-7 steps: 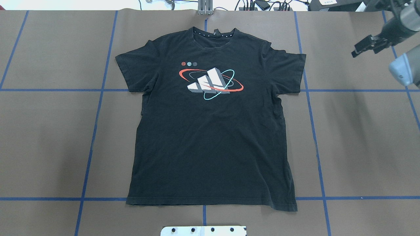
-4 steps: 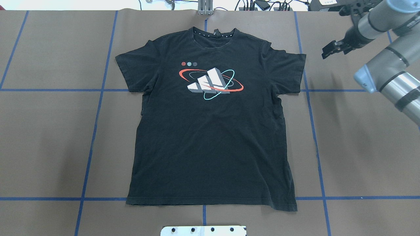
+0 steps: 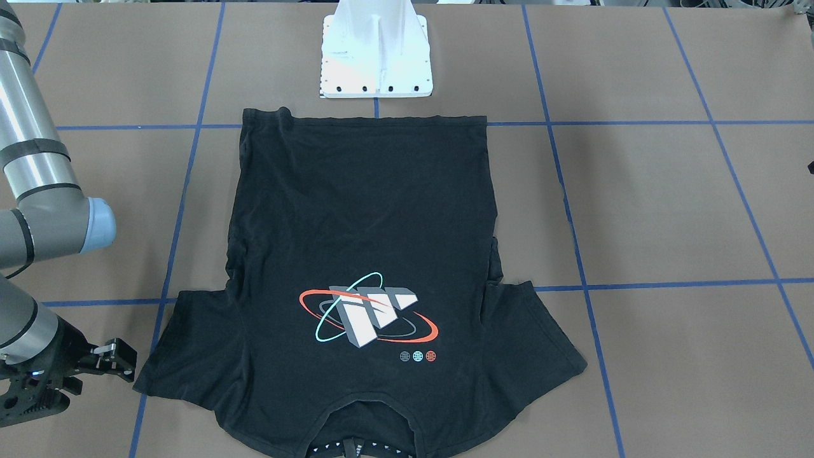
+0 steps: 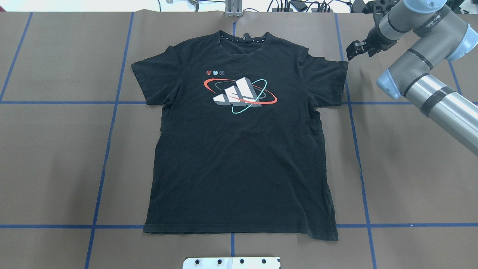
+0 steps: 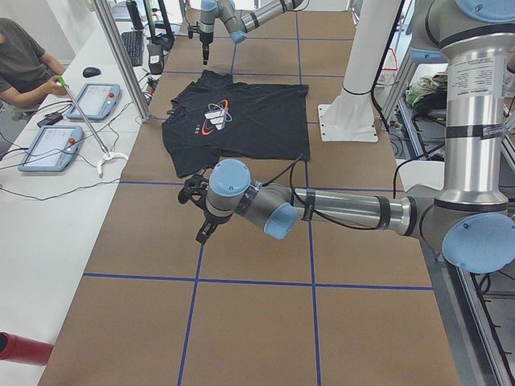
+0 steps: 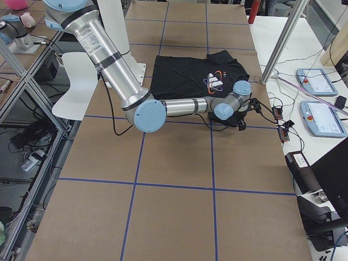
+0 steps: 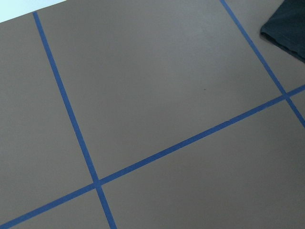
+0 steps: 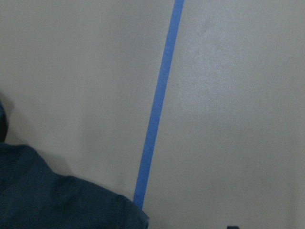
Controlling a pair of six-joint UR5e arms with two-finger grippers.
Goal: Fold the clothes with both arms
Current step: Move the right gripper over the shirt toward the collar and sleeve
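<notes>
At worktop's (image 4: 410,168) far side, robot's right, the right hand (image 4: 352,51) hovers just beside the right sleeve (image 4: 330,80) of the black T-shirt (image 4: 239,157). Jaws look parted w/ nothing between them, and no contact w/ cloth that I can see. Shirt lies flat, graphic (image 4: 241,95) up, collar away from robot, hem near the base block (image 4: 231,262), all unfolded.

Left hand (image 5: 199,225) shows only in the left-end view, well off the shirt's left side; it's wide open. Its wrist cam catches only a corner of black cloth.

Step, as I read it: approach for the 1st grasp, probably sleeve/shoulder.

To do it well:
- Drop low at the sleeve edge and pinch both layers, not the brown cover.
- Bring the left hand to the matching spot before lifting, else the fold goes skewed.
- Lift only enough to clear and keep the cloth taut btwn hands.
- Watch the wrinkles under the right armpit; they may bunch.
</notes>
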